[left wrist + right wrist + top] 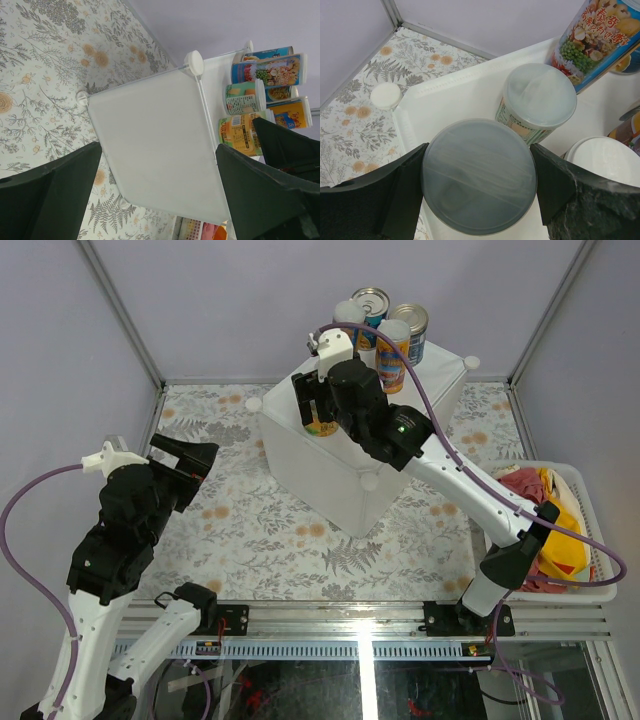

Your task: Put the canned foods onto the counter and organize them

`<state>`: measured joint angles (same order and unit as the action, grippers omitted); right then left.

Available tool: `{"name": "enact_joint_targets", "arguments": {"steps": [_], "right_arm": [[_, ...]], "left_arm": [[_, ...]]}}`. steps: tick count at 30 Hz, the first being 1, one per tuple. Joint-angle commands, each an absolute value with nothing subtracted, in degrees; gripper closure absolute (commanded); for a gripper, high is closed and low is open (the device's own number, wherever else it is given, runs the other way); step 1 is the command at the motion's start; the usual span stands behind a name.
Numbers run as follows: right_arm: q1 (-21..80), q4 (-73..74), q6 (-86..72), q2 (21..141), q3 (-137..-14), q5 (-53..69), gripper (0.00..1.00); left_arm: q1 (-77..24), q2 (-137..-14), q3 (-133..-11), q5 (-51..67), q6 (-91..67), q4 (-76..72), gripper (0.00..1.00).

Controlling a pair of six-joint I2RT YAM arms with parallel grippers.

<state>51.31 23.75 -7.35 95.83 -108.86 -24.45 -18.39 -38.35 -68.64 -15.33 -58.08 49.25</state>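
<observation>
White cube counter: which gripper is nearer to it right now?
Right. The right gripper is above the counter, gripping a yellow-labelled can; the left gripper hangs open off to its left, over the floral table.

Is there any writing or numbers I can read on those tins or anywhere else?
Nothing reads clearly.
Picture-label tin: big Chinese characters, cropped and tilted, not legible.
Orange tin: barcode and small print, too small.
Green-label tin: print blurred.
No other text is legible.

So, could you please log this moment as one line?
right end effector: shut on can at counter corner | left end effector: open, empty | other cans: grouped on counter
</observation>
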Motion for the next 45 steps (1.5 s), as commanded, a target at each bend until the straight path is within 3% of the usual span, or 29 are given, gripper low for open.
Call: {"name": "enact_joint_targets", "arguments": {"steps": [1,32,45], "right_arm": [[50.98,18.44,-7.76,91.54,-109.79,-24.63,0.61],[50.96,19.23,-7.77,92.37,-111.0,-24.37,0.26],[50.97,19.3,-7.72,92.42,-111.35,-24.07,0.17]], "left_arm": [[-18.72,-38.23,-68.0,-14.27,-56.87,46.17,0.02],[-18.72,-38.78,-68.47,-14.28,-56.38,45.92,0.02],[-18.71,-38.72,-68.57,-14.28,-56.51,46.1,0.02]]}}
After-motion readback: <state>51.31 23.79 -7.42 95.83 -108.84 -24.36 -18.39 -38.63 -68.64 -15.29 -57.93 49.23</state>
